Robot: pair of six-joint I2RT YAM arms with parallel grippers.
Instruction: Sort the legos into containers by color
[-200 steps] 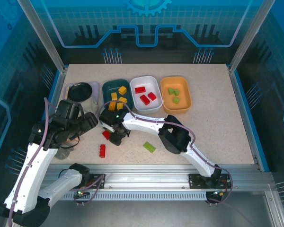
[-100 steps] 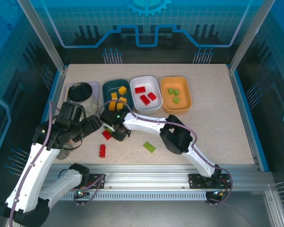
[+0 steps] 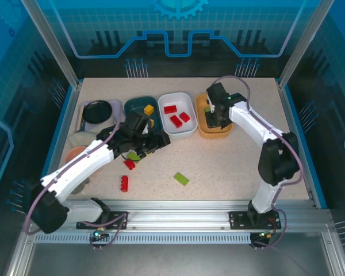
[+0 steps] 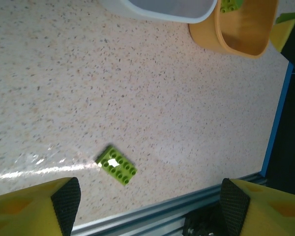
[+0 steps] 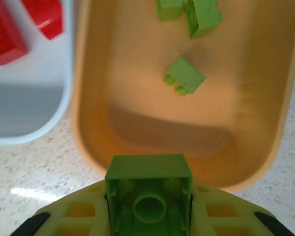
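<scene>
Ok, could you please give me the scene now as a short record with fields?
right gripper: shut on green brick, over orange tray
left gripper: open, empty, over table
in orange tray: three other green bricks
in white tray: three red bricks
loose on table: green plate, two red legos

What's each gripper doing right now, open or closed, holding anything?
Left gripper: open, empty.
Right gripper: closed on a green lego over the orange tray.

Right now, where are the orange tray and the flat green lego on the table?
orange tray [image 5: 137, 115], right wrist view, bare part of floor.
flat green lego [image 4: 117, 165], left wrist view, studded top.
</scene>
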